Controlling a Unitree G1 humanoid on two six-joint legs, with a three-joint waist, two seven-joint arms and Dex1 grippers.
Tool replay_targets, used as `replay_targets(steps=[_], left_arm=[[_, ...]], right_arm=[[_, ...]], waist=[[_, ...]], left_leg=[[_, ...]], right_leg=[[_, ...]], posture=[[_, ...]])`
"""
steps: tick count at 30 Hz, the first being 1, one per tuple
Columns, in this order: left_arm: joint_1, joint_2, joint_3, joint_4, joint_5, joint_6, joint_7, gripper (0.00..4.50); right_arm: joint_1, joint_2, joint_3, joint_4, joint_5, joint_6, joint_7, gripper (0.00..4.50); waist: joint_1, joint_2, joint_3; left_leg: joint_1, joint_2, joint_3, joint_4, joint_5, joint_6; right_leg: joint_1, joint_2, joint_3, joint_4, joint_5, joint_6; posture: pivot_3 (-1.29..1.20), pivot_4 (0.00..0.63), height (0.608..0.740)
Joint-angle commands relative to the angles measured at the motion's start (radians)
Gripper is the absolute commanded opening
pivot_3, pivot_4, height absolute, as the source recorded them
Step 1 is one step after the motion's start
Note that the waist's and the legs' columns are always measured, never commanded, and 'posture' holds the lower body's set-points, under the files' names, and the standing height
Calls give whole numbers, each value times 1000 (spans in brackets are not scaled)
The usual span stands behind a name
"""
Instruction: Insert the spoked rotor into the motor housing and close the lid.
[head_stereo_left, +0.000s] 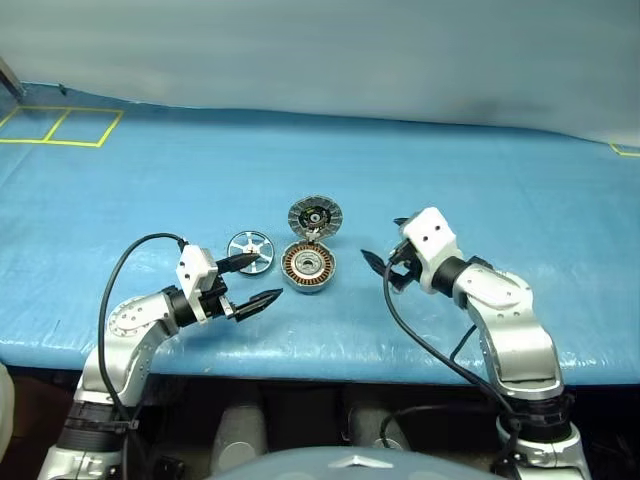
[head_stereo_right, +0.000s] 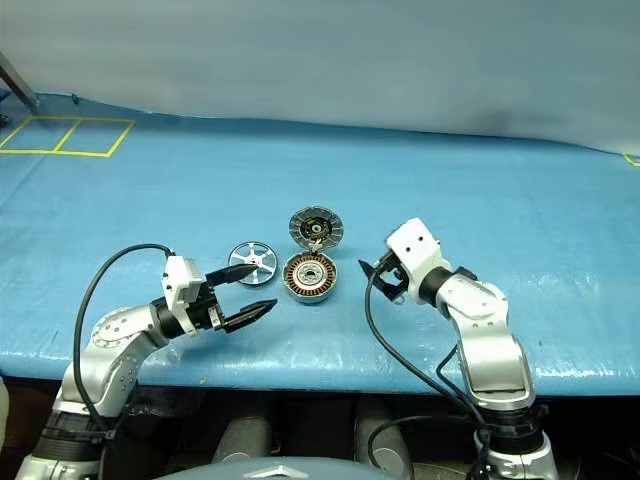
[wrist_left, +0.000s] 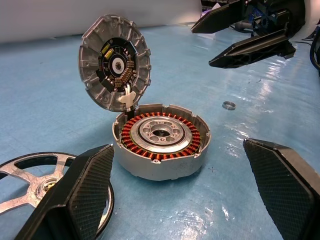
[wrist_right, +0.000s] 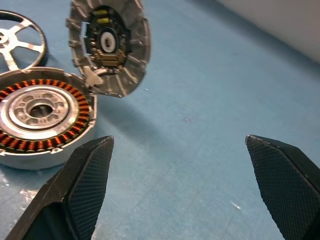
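Three parts staged, both grippers empty

Motor housing (head_stereo_left: 308, 267) is the landmark: heavy-looking rigid can on the blue table (head_stereo_left: 500, 180), windings exposed; likely stays put under light contact. Lid (head_stereo_left: 315, 216) stands open on its hinge at the housing's far edge; stiff, hinge probably delicate, so push the rim. Spoked rotor (head_stereo_left: 250, 251) lies flat just left of the housing: thin, shiny, probably slippery; pinch across the rim or a spoke. Left gripper (head_stereo_left: 249, 282), jaws wide, hovers beside the rotor; right gripper (head_stereo_left: 385, 267), jaws wide, right of the housing.
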Motion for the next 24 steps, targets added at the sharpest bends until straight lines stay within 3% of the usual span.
replay_targets(steps=[1,9,24], left_arm=[[-22,-19,3,3,-17,-35,-19,4500],[-31,-39,-1,27,-7,-67,-37,4500],[-30,-45,-15,34,13,-124,-34,4500]], right_arm=[[58,29,-45,-23,60,13,-53,4459],[190,-36,28,-7,85,38,-66,4459],[231,-56,7,43,131,43,-157,4459]], waist=[[0,0,0],[-6,0,0],[-6,0,0]], left_leg=[[0,0,0,0,0,0],[0,0,-1,0,0,0],[0,0,-1,0,0,0]], right_leg=[[0,0,0,0,0,0],[1,0,0,0,-1,0],[1,0,0,0,-1,0]], posture=[[0,150,740],[0,150,740],[0,150,740]])
